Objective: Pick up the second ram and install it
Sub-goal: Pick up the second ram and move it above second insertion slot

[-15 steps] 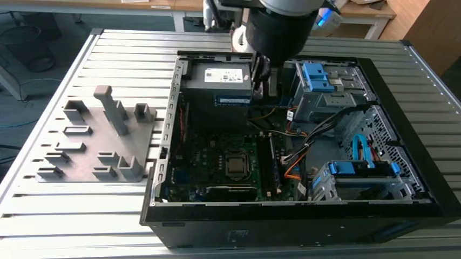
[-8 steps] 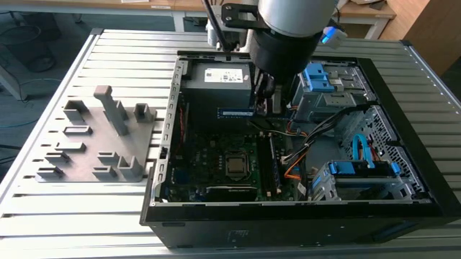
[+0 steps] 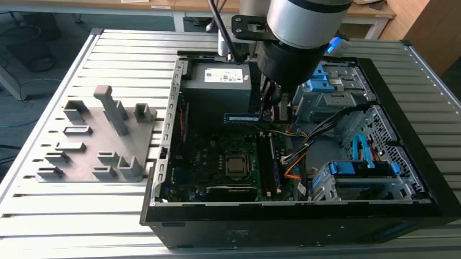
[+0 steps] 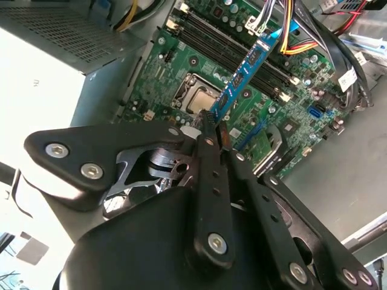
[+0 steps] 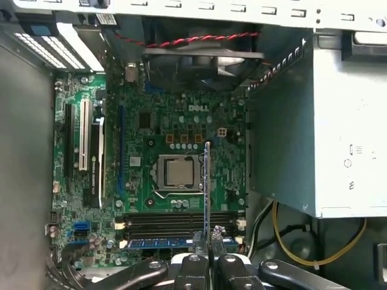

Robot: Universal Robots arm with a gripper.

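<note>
We find the gripper (image 4: pixel 214 124) inside the open PC case (image 3: pixel 288 224), its fingers (image 4: pixel 208 157) closed narrow on one end of the second ram (image 3: pixel 242 117). The stick hangs above the motherboard (image 3: pixel 216 156), apart from the memory slots (image 5: pixel 175 219). The PSU box (image 3: pixel 209 97) is near, and cables (image 3: pixel 317 135) crowd the exterior view's right. The ram is a flat blue-green board w/ dark chips, edge-on a thin strip in the first wrist view.
</note>
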